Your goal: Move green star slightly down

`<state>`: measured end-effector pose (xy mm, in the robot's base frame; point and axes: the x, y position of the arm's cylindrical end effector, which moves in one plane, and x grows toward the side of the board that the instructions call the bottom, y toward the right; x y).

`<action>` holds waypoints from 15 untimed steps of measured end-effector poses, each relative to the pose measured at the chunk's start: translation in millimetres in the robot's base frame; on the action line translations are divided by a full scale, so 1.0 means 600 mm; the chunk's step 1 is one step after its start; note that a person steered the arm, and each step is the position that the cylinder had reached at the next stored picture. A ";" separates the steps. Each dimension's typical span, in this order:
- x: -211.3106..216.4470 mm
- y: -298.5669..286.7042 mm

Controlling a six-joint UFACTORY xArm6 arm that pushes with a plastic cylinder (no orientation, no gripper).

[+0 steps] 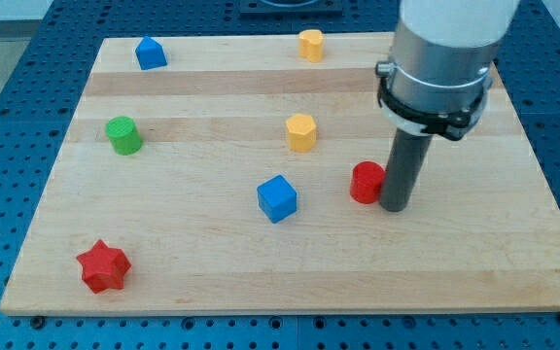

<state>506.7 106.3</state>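
Wooden board (513, 243) on blue pegboard (17, 58). My tip (394, 208), bare rod holding nothing, beside red cylinder (366, 182); green block (123, 134) well off toward view's left.

No text, label, brand, number or sign can be read anywhere in the camera view. The wooden board (212, 282) shows only plain grain. The coloured blocks and the rod carry no legible markings either.
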 end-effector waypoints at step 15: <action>-0.472 0.226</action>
<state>223.6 242.0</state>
